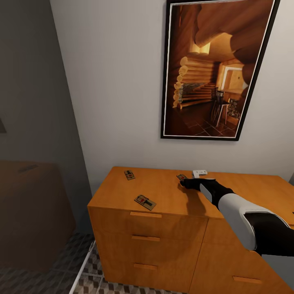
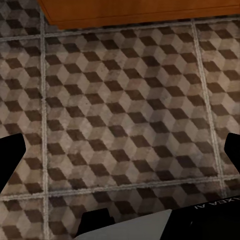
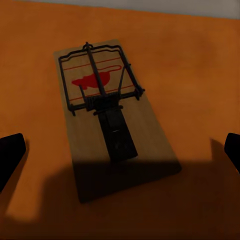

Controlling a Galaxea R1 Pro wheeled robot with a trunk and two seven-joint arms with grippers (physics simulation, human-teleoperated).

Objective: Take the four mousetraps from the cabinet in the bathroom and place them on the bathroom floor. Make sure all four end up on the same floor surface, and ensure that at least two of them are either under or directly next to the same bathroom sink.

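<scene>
On the cabinet (image 1: 171, 196) top, two mousetraps lay left of centre: one (image 1: 130, 175) near the wall, another (image 1: 145, 201) by the front edge. Right of them, a third trap (image 3: 107, 112) sat between the right gripper's (image 1: 185, 182) wide-spread fingers. The left gripper (image 2: 120, 160) hung open over the patterned floor (image 2: 125, 100).
</scene>
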